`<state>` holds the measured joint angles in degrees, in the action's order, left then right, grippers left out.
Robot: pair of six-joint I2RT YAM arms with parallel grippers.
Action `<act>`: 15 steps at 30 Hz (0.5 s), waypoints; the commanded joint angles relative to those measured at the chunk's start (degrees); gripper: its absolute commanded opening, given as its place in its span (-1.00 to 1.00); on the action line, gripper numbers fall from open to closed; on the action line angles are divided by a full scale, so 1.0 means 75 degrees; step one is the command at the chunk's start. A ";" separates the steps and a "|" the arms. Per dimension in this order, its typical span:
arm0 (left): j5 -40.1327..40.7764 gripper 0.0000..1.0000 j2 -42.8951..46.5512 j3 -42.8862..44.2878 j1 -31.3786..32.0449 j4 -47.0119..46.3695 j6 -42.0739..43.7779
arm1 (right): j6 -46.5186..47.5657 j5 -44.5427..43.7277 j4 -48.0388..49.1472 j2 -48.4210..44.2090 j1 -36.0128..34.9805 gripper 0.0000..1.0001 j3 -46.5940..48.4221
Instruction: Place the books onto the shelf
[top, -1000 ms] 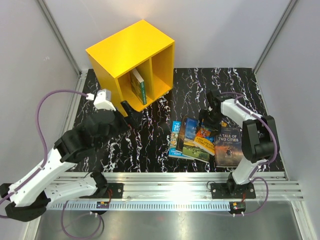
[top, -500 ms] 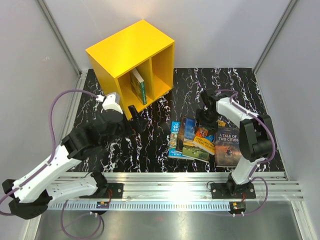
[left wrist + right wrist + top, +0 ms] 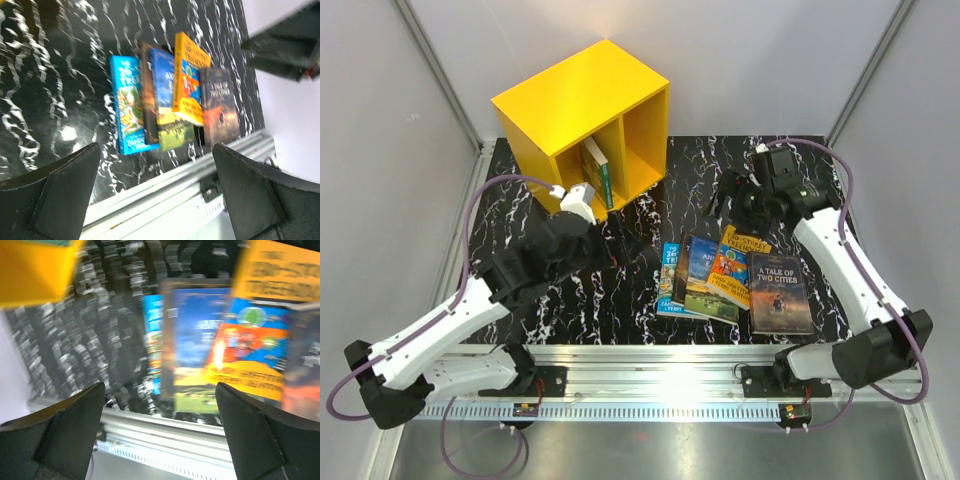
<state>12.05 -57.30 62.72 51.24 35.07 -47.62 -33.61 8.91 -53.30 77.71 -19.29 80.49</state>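
Nr front rail [image 3: 660, 362], overlapping books [image 3: 708, 275] flat on black marbled tabletop [image 3: 620, 300]

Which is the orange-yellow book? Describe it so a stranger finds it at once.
On the black marbled table, right of the yellow shelf, five books lie in a row. The orange-yellow book is fourth from the left, between a blue-and-green landscape cover and the dark A Tale of Two Cities; only it is tilted.
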 commanded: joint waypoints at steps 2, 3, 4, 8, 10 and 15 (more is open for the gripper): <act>-0.1196 0.97 -0.0387 0.0344 -0.0024 -0.0200 0.0057 | 0.0167 -0.1011 -0.1107 0.1154 0.0813 0.99 0.0283; -0.1325 0.97 -0.0399 0.0310 -0.0012 -0.0153 -0.0014 | 0.0203 -0.1418 -0.1306 0.1320 0.0930 0.99 0.0539; -0.1349 0.97 -0.0376 0.0298 -0.0012 -0.0071 -0.0107 | 0.0203 -0.1561 -0.1702 0.1473 0.1163 1.00 0.0634; -0.1338 0.97 -0.0095 0.0228 -0.0012 0.0140 -0.0424 | 0.0040 -0.2394 -0.2362 0.1651 0.1294 1.00 0.0403; -0.1314 0.97 0.0209 0.0006 -0.0012 0.0106 -0.0495 | -0.0089 -0.2243 -0.2188 0.1510 0.1294 0.99 -0.0369; -0.1267 0.98 0.1028 -0.0686 -0.0012 0.0047 -0.0811 | -0.0886 -0.1492 -0.1450 0.1123 0.1318 0.99 -0.2372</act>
<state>4.40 -53.06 59.99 51.20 36.29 -51.57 -35.94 -3.38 -65.23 88.53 -9.26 68.97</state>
